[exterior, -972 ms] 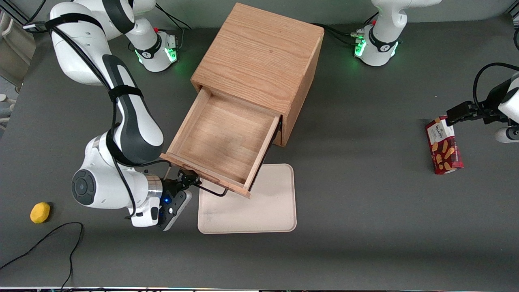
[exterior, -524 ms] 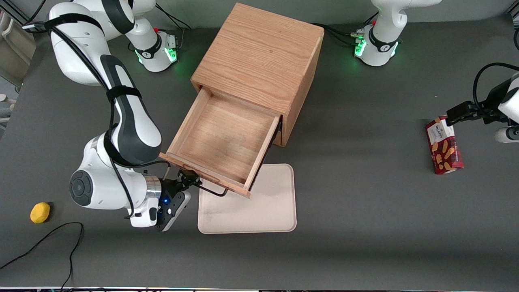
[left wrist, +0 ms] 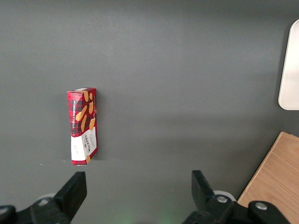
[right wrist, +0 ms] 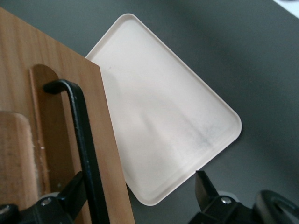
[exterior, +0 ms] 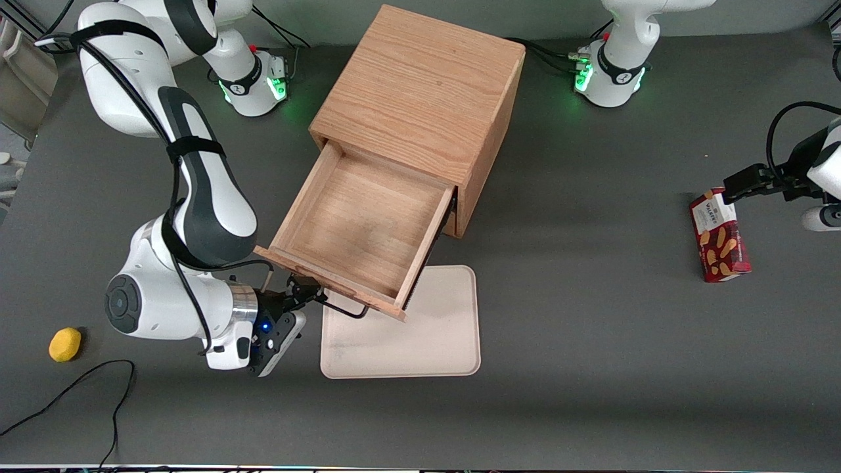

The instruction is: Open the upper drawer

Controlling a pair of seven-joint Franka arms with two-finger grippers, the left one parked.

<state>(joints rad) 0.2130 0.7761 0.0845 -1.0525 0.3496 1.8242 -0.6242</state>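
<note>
The upper drawer [exterior: 361,223] of the oak cabinet [exterior: 420,92] stands pulled far out, and its inside holds nothing. Its thin black bar handle [exterior: 345,309] runs along the drawer front [right wrist: 60,140], over the cream tray. My right gripper [exterior: 307,297] is at the handle's end nearer the working arm. In the right wrist view the gripper [right wrist: 138,183] is open wide, and the handle [right wrist: 83,135] passes between the fingers, close beside one fingertip [right wrist: 74,189]. The pads do not clamp the bar.
A cream tray [exterior: 420,328] lies on the table under the drawer front, nearer the front camera. A yellow fruit [exterior: 65,344] and a black cable [exterior: 79,387] lie toward the working arm's end. A red biscuit box [exterior: 718,235] lies toward the parked arm's end.
The right arm's wrist and elbow have shifted a little toward its own end of the table. The drawer front has not moved. The gripper stays at the handle.
</note>
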